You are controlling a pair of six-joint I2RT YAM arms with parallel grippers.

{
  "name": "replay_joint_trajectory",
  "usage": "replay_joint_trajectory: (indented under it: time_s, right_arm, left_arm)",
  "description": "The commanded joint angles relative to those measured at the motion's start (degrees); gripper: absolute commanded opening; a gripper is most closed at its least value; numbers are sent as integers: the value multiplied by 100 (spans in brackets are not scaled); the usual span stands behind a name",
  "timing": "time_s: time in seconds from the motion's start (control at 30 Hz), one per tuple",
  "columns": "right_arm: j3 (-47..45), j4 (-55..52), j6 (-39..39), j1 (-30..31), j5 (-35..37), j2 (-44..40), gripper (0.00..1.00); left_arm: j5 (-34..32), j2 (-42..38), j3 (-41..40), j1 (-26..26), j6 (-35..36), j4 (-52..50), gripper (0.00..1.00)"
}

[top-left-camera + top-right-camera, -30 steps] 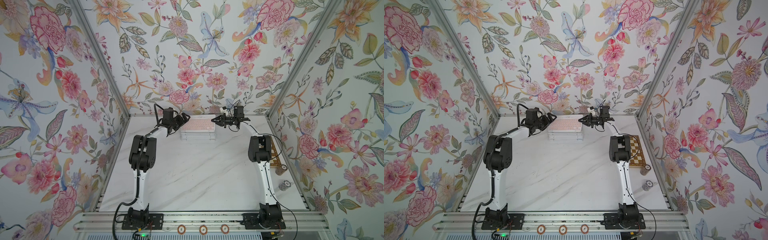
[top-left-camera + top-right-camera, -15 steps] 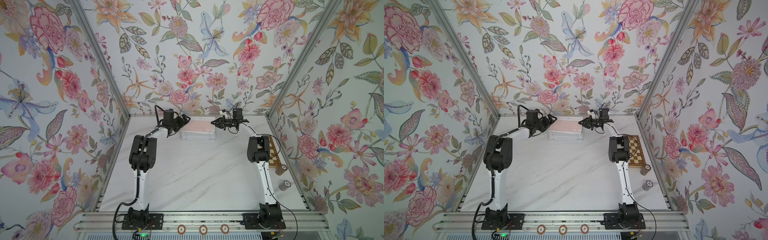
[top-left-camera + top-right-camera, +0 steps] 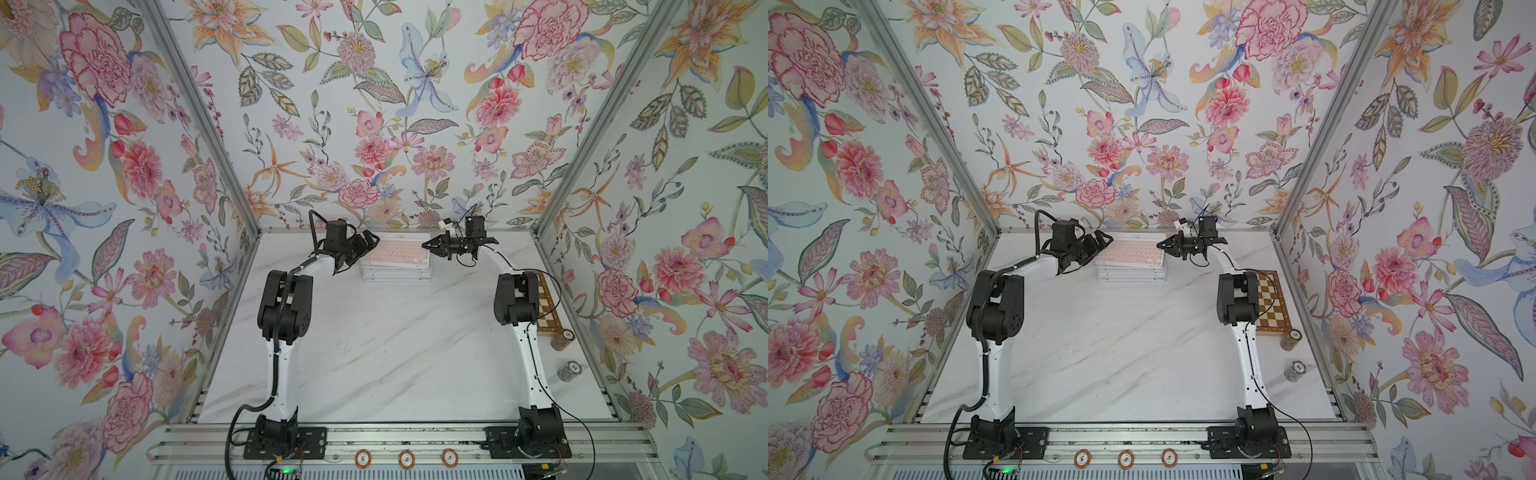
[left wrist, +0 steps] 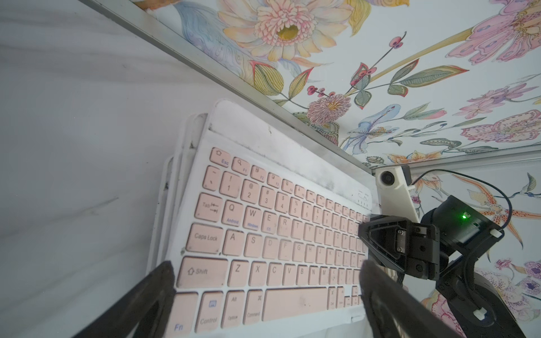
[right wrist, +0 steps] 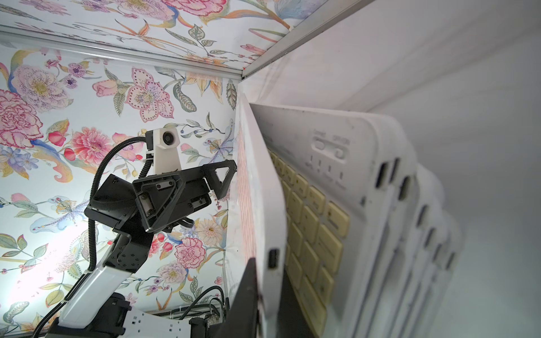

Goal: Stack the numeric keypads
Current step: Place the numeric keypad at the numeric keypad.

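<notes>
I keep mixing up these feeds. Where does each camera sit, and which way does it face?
Top views: high over the base rail, looking down and forward across the table; left arm and right arm whole, left claw and right claw at the keypad stack.
Left wrist: on the left arm, looking past its open fingers onto the pink keypad; right claw opposite.
Right wrist: on the right arm, looking along the pink keypad's edge, pinched by its claw; left claw beyond.
Both wrist views share the pink keypad.

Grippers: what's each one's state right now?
Left gripper: open, jaws spread over the pink keypad.
Right gripper: shut on the pink keypad's edge.
</notes>
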Motion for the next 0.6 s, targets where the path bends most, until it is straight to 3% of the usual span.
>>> replay_joint_trajectory:
  time_s: [0.0,0.57]
  right_arm:
    - [140,-151,-272,12,91,114,11]
    - [111,-293,-400,29,135,73,11]
  left_arm:
    - [-93,-143,5,50,113,-90,99]
    - [-340,43,120,16,353,-365,99]
